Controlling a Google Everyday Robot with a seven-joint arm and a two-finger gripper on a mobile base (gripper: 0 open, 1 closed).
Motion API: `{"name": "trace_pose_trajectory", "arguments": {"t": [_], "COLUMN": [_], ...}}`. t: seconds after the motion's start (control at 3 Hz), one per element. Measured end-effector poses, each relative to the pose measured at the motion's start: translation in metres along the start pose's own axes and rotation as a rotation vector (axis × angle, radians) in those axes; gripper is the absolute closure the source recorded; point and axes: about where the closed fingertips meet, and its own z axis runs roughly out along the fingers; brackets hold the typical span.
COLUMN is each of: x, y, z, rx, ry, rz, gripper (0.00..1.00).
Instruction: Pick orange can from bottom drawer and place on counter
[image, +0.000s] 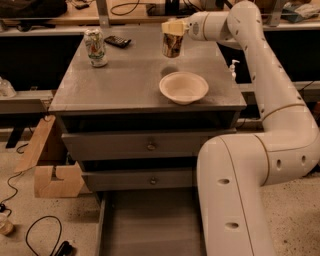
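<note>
The orange can hangs upright in the upper middle of the frame, above the far part of the counter and not touching it; a dark shadow lies on the grey slab directly below it. The gripper sits over the can's top, its pale fingers pinching the can near the rim, so the can's lower body shows free beneath them. From the gripper the white arm runs to the right, bends down along the right edge of the frame and ends in a thick segment that fills the lower right. Just below the can in the frame, nearer the counter's front edge, stands a shallow cream bowl, apart from the can. Towards the upper left of the counter stands a white can with green and red print, and just beside it to the right lies a small black device. Under the counter are two closed drawer fronts, each with a small round knob. At the bottom middle of the frame the bottom drawer is pulled out, its flat grey floor showing. At lower left a wooden piece leans by the cabinet, and a black cable loops on the speckled floor.
</note>
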Motion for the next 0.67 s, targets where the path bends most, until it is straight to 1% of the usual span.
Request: {"name": "trace_pose_trajectory", "arguments": {"t": [0.33,0.67], "x": [0.008,0.016], "y": [0.000,-0.006], "z": [0.014,0.025], "rx": [-0.005,0.023], "ry": [-0.015,-0.001], "rz": [-0.016,-0.050], "gripper": [1.00,0.74]}}
